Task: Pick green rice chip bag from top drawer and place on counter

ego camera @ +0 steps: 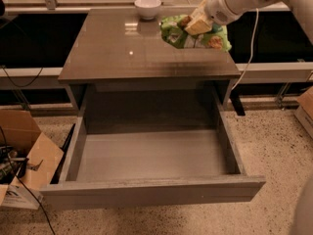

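My gripper (196,24) is shut on the green rice chip bag (178,34) and holds it in the air above the right side of the counter (117,53). The bag is light green with tan chips pictured on it, and hangs tilted from the tan fingers. The white arm comes in from the upper right. The top drawer (151,192) is pulled fully open below the counter, and its grey inside is bare.
A white bowl (147,7) stands at the counter's far edge. Cardboard boxes (29,151) and cables lie on the speckled floor at the left. Another box edge shows at the far right (305,109). A cable hangs beside the arm.
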Controlling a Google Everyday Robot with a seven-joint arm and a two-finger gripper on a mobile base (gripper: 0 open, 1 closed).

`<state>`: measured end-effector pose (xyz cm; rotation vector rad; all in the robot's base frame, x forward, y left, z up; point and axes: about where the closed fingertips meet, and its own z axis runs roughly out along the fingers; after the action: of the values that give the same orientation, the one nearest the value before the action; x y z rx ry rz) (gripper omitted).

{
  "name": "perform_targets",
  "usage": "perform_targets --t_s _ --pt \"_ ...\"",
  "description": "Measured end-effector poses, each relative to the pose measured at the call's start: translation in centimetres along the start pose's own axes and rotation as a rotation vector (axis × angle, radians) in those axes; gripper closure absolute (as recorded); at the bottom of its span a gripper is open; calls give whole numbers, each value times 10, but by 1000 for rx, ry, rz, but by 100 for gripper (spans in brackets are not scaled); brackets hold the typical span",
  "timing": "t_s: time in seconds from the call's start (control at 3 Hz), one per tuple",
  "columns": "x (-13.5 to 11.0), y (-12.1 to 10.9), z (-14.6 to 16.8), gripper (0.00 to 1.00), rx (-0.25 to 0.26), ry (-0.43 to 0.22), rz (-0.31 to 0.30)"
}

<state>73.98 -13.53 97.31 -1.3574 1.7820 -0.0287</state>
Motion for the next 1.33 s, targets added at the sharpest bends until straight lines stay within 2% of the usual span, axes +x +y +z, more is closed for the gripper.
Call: perform_targets --t_s 0.33,0.67,1.33 --pt "-15 -4 56 100 -34 -35 15" --pt "-28 9 115 83 -85 -67 33" --pt "-27 15 128 37 -102 -67 35"
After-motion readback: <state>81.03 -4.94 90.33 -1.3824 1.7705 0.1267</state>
